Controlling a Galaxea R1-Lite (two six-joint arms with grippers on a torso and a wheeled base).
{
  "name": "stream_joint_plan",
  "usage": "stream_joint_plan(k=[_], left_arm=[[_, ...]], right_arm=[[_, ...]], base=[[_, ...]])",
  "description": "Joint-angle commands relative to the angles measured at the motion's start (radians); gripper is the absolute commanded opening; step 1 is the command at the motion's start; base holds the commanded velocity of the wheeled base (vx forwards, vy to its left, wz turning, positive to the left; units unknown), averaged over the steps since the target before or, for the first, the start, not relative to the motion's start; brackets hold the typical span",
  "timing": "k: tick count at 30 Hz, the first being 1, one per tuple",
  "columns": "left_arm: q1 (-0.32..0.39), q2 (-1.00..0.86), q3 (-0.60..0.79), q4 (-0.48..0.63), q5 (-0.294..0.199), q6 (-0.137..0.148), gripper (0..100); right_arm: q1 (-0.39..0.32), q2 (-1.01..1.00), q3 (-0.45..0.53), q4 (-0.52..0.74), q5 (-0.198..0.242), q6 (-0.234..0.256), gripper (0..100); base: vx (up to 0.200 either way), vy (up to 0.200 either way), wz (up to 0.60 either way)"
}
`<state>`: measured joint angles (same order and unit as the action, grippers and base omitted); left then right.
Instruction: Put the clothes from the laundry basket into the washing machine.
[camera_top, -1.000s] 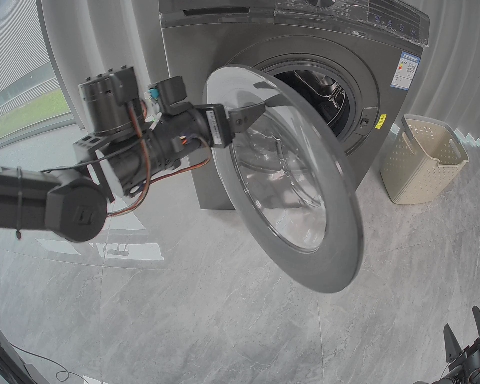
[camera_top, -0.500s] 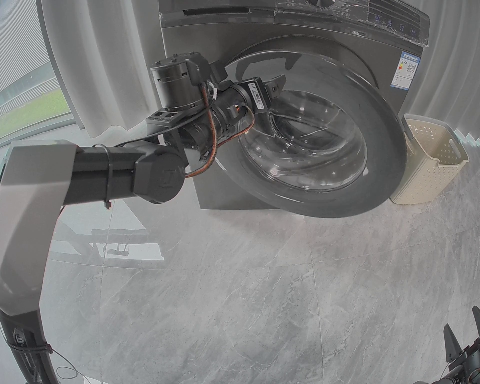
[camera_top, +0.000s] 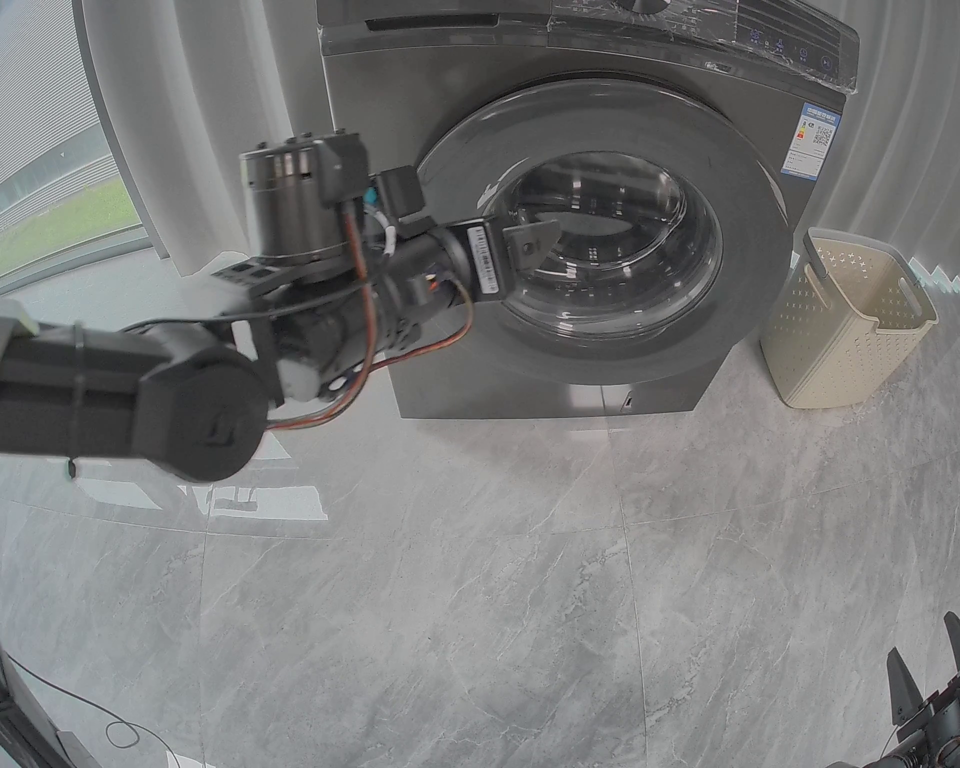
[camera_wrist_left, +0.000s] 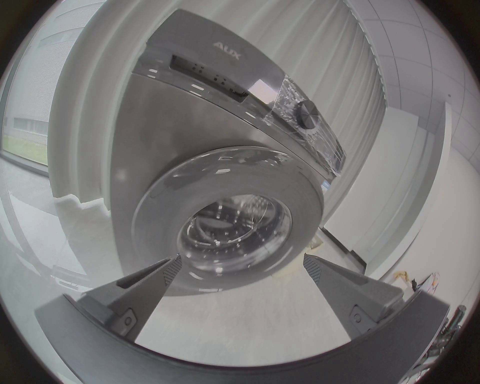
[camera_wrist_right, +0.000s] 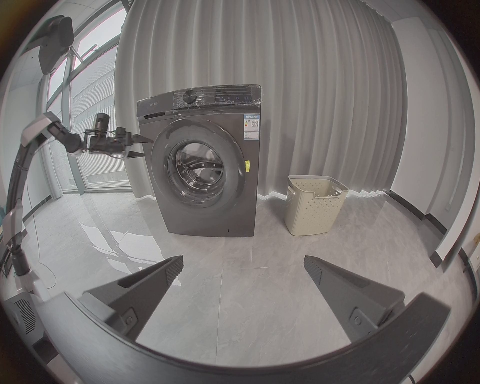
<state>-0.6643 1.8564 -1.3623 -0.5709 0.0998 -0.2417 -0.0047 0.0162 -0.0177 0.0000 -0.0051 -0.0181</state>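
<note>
My left end effector (camera_wrist_left: 241, 259) is spread wide, holding nothing, near the washing machine (camera_top: 420, 90), door (camera_top: 640, 340) closed. The laundry basket (camera_top: 845, 330) beside it looks empty; can't tell where clothes are. They'd be soft, light, so I'd pinch a bunched fold.

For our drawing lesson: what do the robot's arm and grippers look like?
Left arm: black cylindrical links, grey motor housing, orange and black cables, white printed label. Both left gripper and right gripper have dark grey wedge-shaped fingers with ribbed tips.
</note>
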Motion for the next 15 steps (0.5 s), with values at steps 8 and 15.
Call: stream_joint_plan(k=[8,15], left_arm=[[0.299,-1.301,1.1,0.138,-0.045,0.205,100],[0.463,-1.606,1.172,0.342,-0.075,0.2,100]], right_arm=[[0.0,-0.016,0.018,0.0,0.001,0.0,100],[0.0,-0.016,0.018,0.0,-0.001,0.0,100]], base=[[0.0,0.0,0.0],[0.0,0.0,0.0]])
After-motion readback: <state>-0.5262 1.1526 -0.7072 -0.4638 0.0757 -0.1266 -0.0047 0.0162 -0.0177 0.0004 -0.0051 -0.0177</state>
